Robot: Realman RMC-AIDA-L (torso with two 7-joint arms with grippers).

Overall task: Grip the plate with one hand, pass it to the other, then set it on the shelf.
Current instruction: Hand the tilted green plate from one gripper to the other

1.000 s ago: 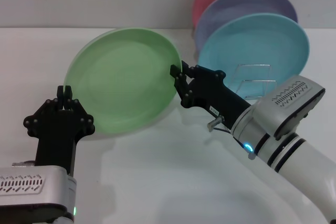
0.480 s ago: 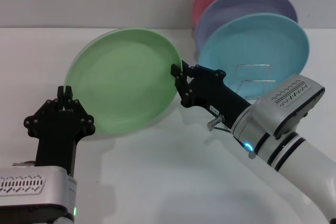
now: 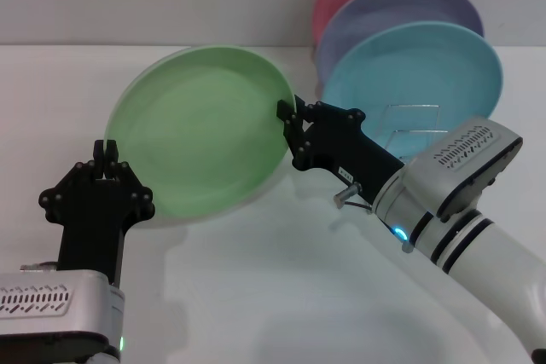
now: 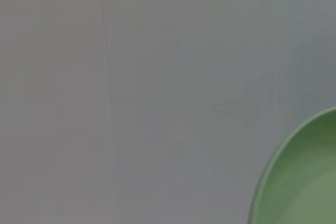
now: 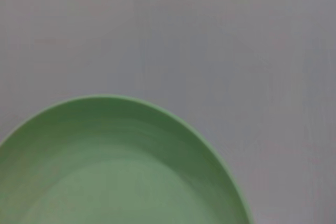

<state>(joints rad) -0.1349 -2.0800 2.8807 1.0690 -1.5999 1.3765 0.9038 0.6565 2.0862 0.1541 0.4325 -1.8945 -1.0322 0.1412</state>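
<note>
The big green plate (image 3: 205,130) is round and plain. It is tilted up, its rim pinched at 3 o'clock by the right hand (image 3: 287,118).

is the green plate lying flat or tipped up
Tipped up: the green plate faces the camera, its edge pinched by the right gripper and the left gripper.

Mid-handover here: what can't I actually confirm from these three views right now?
- Head view: the left gripper sits at the plate rim; whether it still pinches is not visible.
- Head view: the shelf is mostly hidden behind the right gripper, its arm and the light blue plate.
- Both wrist views: only plate rim and grey background; no fingers shown.
</note>
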